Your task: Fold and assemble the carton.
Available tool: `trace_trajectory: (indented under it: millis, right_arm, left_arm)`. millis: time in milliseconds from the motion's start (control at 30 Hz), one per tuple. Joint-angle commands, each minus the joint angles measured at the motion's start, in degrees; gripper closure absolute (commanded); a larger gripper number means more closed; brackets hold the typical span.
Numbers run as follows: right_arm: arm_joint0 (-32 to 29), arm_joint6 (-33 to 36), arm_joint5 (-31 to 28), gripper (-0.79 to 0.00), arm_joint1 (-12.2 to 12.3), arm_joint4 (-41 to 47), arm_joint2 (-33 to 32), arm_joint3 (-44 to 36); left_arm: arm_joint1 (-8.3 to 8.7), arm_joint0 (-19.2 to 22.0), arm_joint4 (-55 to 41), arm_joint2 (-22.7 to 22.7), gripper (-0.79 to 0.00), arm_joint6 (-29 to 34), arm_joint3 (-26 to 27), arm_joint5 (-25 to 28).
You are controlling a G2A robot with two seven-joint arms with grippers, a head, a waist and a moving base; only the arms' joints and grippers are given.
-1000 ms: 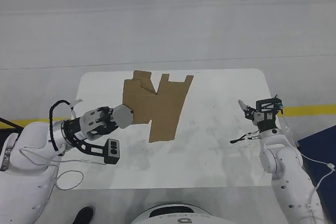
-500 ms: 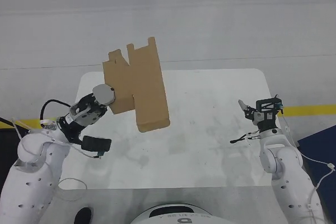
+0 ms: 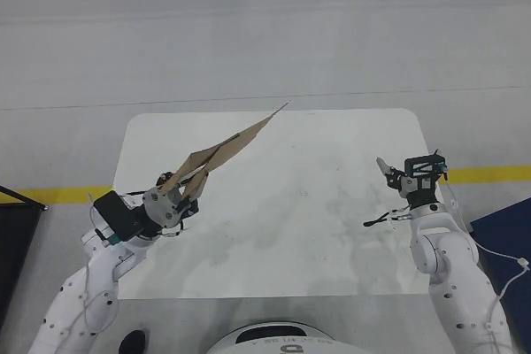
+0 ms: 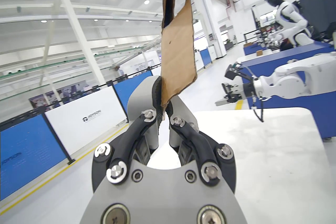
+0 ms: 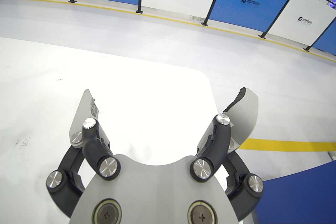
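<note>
The left fingers (image 4: pixel 141 99) are clamped on one corner flap of the flattened carton (image 4: pixel 177 59). Their pads meet on the cardboard, and the blank rises from between them. Gripped at this edge, the carton stands clear of the tabletop (image 3: pixel 336 230) and extends away from the fingers edge-on, probably because it is being turned over. The layers appear to part slightly just beyond the fingers, though the view is too oblique to confirm this. The right fingers (image 5: pixel 242 114) are spread apart with nothing between them. The tabletop's edge lies just below them and the carton is well apart, so they are presumably ready to take an opposite panel.
</note>
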State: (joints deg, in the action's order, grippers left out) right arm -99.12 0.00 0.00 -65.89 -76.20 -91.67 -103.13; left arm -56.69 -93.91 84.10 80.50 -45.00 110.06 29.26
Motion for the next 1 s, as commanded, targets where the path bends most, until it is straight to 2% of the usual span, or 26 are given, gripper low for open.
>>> trace_trajectory:
  millis: [0, 300, 333, 433, 533, 733, 900, 967]
  right_arm:
    - [0.00, 0.00, 0.00, -0.785, 0.00, 0.00, 0.00, 0.00]
    - [0.00, 0.00, 0.00, -0.785, 0.00, 0.00, 0.00, 0.00]
    - [0.00, 0.00, 0.00, -0.785, 0.00, 0.00, 0.00, 0.00]
    - [0.00, 0.00, 0.00, -0.785, 0.00, 0.00, 0.00, 0.00]
    - [0.00, 0.00, 0.00, -0.785, 0.00, 0.00, 0.00, 0.00]
    - [0.00, 0.00, 0.00, -0.785, 0.00, 0.00, 0.00, 0.00]
    - [0.00, 0.00, 0.00, -0.785, 0.00, 0.00, 0.00, 0.00]
    - [0.00, 0.00, 0.00, -0.785, 0.00, 0.00, 0.00, 0.00]
  left_arm:
    - [0.00, -0.01, -0.02, 0.09, 0.000, 0.04, -0.03, -0.27]
    - [-0.08, -0.25, -1.19, -0.51, 0.000, 0.25, -0.08, 0.22]
    - [-0.28, -0.80, -4.60, -2.13, 0.000, 0.68, -0.54, 2.15]
    - [-0.73, -1.08, -18.56, -7.53, 0.000, 6.40, -3.37, 13.21]
    - [-1.24, -0.11, -32.99, -11.65, 0.000, 11.88, -4.92, 18.27]
    - [-1.64, 0.79, -55.88, -16.60, 0.000, 21.01, -5.32, 21.90]
    - [-1.73, 0.82, -64.30, -17.95, 0.000, 25.79, -5.40, 23.39]
    - [-1.68, 1.35, -63.98, -17.37, 0.000, 27.98, -5.48, 23.59]
